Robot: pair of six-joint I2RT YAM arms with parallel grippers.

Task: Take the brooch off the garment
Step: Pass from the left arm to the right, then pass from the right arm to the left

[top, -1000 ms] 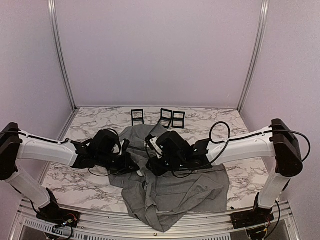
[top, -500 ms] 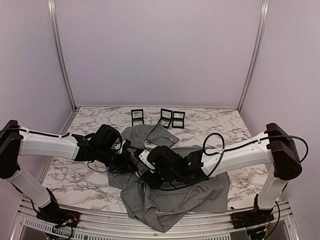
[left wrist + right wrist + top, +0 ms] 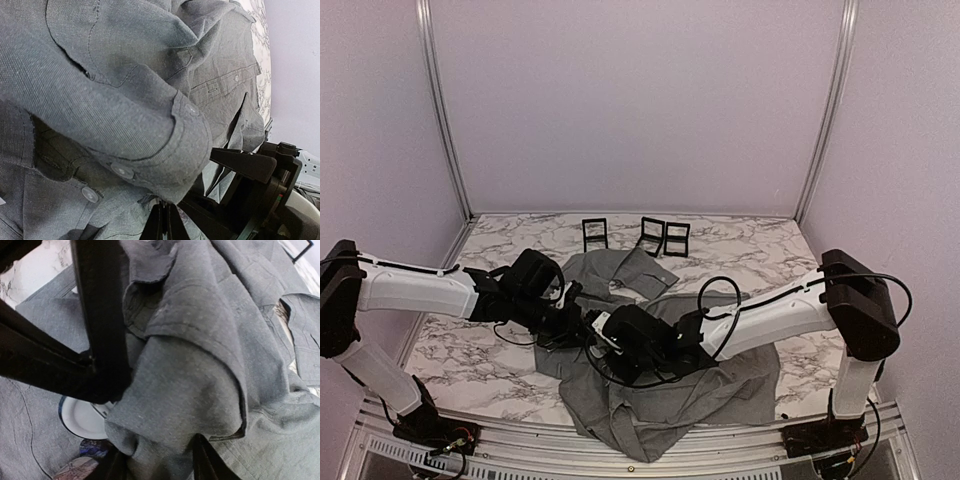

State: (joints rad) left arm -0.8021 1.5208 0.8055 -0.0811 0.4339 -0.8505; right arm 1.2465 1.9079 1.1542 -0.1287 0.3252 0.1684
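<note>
Right wrist view carries the relation that matters. A round white disc with a dark rim [image 3: 80, 419], which I take to be the brooch, is held at the left gripper's fingertips over the garment [image 3: 200, 340], low and to the left of the right gripper [image 3: 160, 466]. It sits just beside that gripper's left finger and is partly tucked under a raised fold. The right gripper is closing on that fold, with grey cloth bunched between its two fingers. The left gripper's black fingers come down from the upper left and end at the disc, so both arms are close to it and the left one holds it. The disc is round and offers no long axis to line up with.

In the left wrist view, the left gripper [image 3: 162, 225] has its fingers pressed together beneath a buttoned cuff; whether cloth is nipped between them cannot be told. From above, both grippers meet over the middle of the crumpled shirt on the marble worktop [image 3: 470, 360], and the disc partly shows there.
</note>
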